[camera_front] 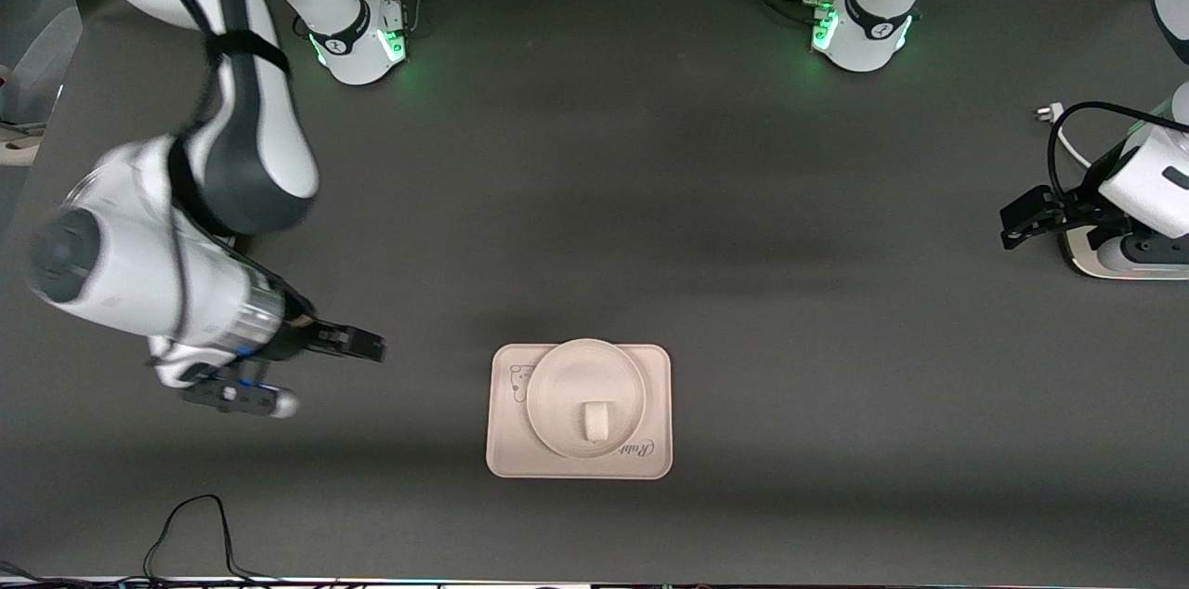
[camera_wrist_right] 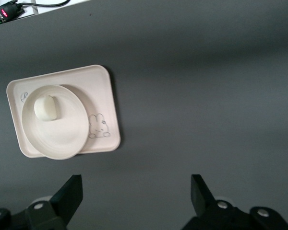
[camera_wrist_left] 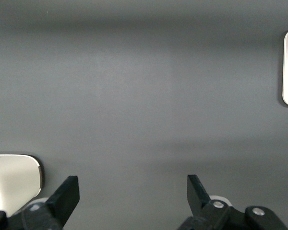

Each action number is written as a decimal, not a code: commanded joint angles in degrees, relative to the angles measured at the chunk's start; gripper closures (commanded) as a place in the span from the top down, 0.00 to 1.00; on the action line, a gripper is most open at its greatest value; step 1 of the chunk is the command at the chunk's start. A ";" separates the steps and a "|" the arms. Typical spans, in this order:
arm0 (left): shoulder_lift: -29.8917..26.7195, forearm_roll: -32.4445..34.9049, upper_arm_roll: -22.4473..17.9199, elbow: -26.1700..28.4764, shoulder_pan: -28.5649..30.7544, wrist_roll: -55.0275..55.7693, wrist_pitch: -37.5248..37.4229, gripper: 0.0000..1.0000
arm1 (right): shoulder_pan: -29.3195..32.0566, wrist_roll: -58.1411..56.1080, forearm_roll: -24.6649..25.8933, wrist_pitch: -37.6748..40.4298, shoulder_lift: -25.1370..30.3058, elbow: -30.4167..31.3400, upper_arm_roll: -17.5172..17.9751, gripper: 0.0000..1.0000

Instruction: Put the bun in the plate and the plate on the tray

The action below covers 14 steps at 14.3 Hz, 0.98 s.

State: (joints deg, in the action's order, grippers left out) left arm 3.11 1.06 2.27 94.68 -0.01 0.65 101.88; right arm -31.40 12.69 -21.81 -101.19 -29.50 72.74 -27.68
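On the tray [camera_front: 650,366] sat the plate [camera_front: 557,385] with the bun [camera_front: 595,422] in it, nearer the right gripper [camera_front: 358,343] than the waiting left gripper [camera_front: 1022,222], both spread empty over bare table.

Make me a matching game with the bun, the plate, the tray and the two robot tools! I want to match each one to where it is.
Things:
1. bun
2. plate
3. tray
4. right tool
5. left tool

Places:
A. on the tray
B. directly on the dark table
C. on the plate
D. open, at the left arm's end of the table
E. open, beside the tray at the right arm's end

Pairs: 1-C, 2-A, 3-B, 4-E, 5-D
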 commanded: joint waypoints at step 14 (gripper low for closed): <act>-1.36 0.44 0.45 -0.28 0.28 -0.73 -0.55 1.00 | 21.96 -13.12 15.39 7.15 24.47 15.49 16.49 1.00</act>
State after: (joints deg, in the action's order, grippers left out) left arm 2.94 1.17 2.79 94.14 0.21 2.16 101.85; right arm -15.70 2.01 -7.96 -93.37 -9.61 82.82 -17.63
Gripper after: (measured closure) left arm 0.000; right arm 0.000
